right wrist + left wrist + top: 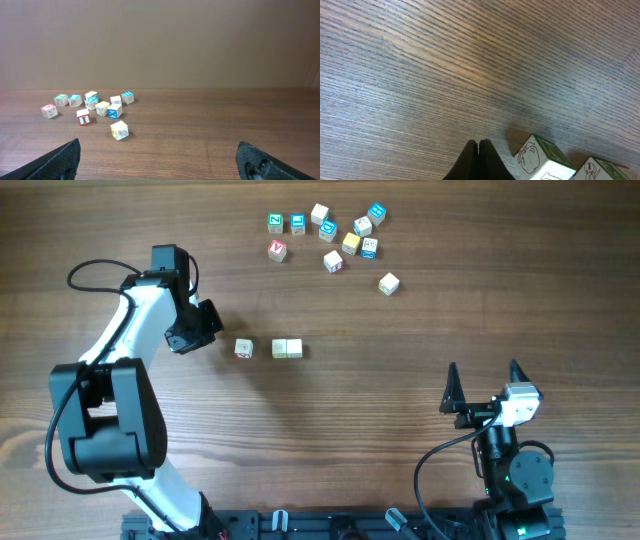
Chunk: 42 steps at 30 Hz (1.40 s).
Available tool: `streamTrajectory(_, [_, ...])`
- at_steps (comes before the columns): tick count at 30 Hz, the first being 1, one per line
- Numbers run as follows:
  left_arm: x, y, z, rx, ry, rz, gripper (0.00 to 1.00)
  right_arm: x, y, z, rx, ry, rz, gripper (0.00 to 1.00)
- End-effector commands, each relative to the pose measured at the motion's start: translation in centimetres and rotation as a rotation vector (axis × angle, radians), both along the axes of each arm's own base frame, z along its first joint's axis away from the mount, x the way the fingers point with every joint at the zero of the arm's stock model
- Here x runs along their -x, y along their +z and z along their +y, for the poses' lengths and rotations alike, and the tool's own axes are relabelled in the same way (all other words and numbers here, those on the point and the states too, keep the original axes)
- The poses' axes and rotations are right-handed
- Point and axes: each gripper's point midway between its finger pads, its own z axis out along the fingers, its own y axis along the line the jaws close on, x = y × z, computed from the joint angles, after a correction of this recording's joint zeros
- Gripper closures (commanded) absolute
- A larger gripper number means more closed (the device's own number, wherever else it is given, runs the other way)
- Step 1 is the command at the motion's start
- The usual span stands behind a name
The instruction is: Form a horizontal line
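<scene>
Two cream-white letter cubes sit edge to edge in a short row at the table's middle. A third cream cube lies just left of them, in line, with a small gap. My left gripper is shut and empty, up and left of that single cube. In the left wrist view the shut fingertips are near the table, with the cube to their right and another cube at the frame's edge. My right gripper is open and empty at the front right; its fingers frame bare table.
Several loose cubes with blue, green, red and yellow faces cluster at the back centre, also seen in the right wrist view. One cream cube with a turtle picture lies apart, nearer the right arm.
</scene>
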Motion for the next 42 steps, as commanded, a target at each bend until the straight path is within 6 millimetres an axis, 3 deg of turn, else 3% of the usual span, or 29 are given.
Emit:
streamTrajectory(1, [0.30, -0.49, -0.08, -0.008, -0.022, 0.013, 0.96, 0.00, 0.12, -0.29, 0.007, -0.015, -0.007, 0.00])
streamTrajectory(31, [0.68, -0.53, -0.12, -0.009, -0.045, 0.027, 0.96, 0.01, 0.14, -0.29, 0.007, -0.015, -0.007, 0.00])
streamTrajectory(42, [0.85, -0.54, -0.99, -0.009, -0.069, 0.034, 0.96, 0.01, 0.14, -0.28, 0.007, -0.014, -0.007, 0.00])
